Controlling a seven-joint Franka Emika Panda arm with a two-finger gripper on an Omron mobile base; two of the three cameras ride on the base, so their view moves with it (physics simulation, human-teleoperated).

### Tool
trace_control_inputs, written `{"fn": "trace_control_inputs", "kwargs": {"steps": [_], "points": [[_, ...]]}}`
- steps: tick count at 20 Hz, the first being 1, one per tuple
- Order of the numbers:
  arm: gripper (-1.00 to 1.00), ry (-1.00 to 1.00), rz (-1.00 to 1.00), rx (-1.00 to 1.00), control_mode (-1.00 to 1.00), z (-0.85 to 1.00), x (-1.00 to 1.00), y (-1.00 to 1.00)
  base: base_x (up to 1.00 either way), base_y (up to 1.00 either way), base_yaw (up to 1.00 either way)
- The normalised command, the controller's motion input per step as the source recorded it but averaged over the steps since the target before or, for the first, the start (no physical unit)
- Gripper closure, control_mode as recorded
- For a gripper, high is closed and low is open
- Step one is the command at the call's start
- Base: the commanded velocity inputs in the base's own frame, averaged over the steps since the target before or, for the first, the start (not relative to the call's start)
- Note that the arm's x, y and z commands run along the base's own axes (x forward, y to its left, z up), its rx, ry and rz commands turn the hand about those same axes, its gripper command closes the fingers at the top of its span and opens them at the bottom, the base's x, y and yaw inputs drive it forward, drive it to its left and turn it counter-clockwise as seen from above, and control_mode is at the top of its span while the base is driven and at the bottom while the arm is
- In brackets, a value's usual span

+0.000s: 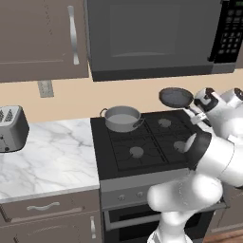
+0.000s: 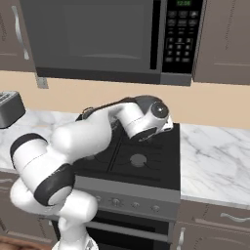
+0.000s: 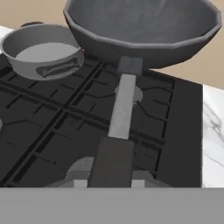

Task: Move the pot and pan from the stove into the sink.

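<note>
Holding: gripper is clamping its nearly closed fingers on the dark grip end of the pan's long handle, seen in the hand view.
Pan position: pan is hanging lifted above the back right corner of the stove, clear of the grates, in front of the tan wall.
Pan axis: in the hand view the pan is lying with its long axis running straight away from the gripper, handle toward the hand, bowl pointing at the back wall; in the left base view the handle is slanting down and right from the bowl into the hand.
Pan tilt: the bowl is tipping slightly, its inside facing the left base camera.
Pan contents: nothing is showing inside it.
Pot position: pot is sitting upright on the back left burner, near the stove's back edge, well apart from the pan.
Pot detail: pot is showing one loop handle toward the hand camera and one on the far rim.
Pot contents: only a pale flat bottom is showing inside.
Arm: arm is reaching across the stove in the right base view, hiding the pot and pan there.
Surroundings: toaster is standing on the marble counter left of the stove; microwave is hanging above.
</note>
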Motion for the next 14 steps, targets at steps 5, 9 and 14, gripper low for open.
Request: {"fn": "trace_control_inputs", "kwargs": {"steps": [5,9,14], "points": [[1.0,0.0,0.15,-0.03,-1.0,0.26,-0.99,-0.02,0.0,0.0,0.0],[1.0,0.0,0.17,-0.05,-1.0,0.12,-0.98,0.0,0.0,0.0,0.0],[1.0,0.0,0.19,-0.04,-1.0,0.08,-0.94,0.0,0.0,0.0,0.0]]}}
